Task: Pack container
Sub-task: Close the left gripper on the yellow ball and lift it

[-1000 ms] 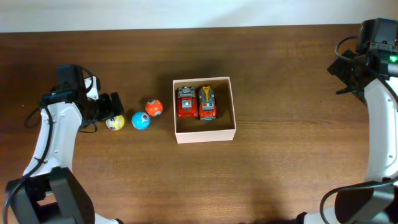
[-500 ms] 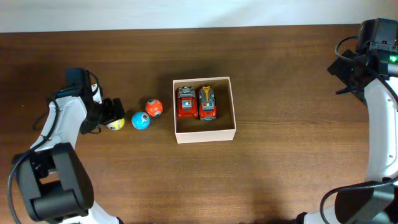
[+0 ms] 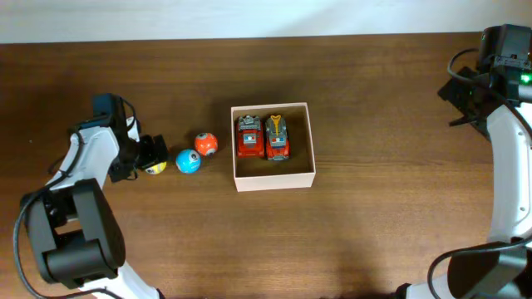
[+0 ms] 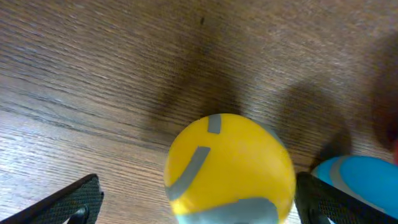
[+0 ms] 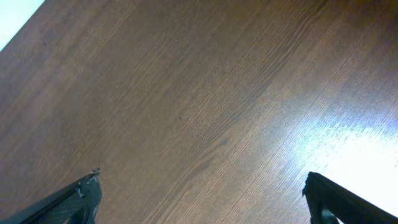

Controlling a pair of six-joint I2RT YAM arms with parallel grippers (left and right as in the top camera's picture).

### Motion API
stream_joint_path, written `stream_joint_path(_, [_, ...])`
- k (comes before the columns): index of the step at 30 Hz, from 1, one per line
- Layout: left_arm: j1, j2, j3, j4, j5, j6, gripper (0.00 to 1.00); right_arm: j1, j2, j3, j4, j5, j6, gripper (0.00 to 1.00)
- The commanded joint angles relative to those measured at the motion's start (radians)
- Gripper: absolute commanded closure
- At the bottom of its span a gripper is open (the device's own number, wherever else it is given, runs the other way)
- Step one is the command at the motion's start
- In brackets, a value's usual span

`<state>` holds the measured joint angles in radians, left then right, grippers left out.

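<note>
The left gripper point(image 4: 198, 190) stands wide open, its two black fingers point(image 4: 68, 202) on either side of a yellow ball with grey stripes point(image 4: 230, 168), with wood showing between ball and finger on the left side only, so it grasps nothing. This ball lies farthest left of the small square cardboard box with white outer walls and a tan inside point(image 3: 274, 179), which sits on the dark brown wooden table point(image 3: 374, 224). A light blue ball point(image 3: 188, 161) lies just beside the yellow one, on its box side. Closer again to the box and a little further back is an orange-red ball point(image 3: 205, 144), apart from the box's left wall. Inside the box two red toy trucks point(image 3: 248, 137) stand abreast against the back wall, filling its left part. Well to the right of the box and behind it, the right gripper point(image 5: 202, 196) is also spread wide, with only bare tabletop between its fingers.
</note>
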<state>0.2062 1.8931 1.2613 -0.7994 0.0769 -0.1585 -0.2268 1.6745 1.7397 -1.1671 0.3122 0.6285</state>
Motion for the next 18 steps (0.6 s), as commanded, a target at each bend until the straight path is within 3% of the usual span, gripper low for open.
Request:
stream_joint_path(1, [0.003, 0.011, 0.016, 0.002, -0.003, -0.005, 0.01, -0.003, -0.017, 0.018, 0.000, 0.002, 0.008, 0.01])
stream_joint_path(16, [0.003, 0.011, -0.023, 0.037, -0.003, -0.005, 0.04, -0.003, -0.017, 0.018, 0.000, 0.002, 0.008, 0.01])
stream_joint_path(18, [0.003, 0.011, -0.023, 0.038, -0.002, -0.005, 0.09, -0.003, -0.017, 0.018, 0.000, 0.002, 0.008, 0.01])
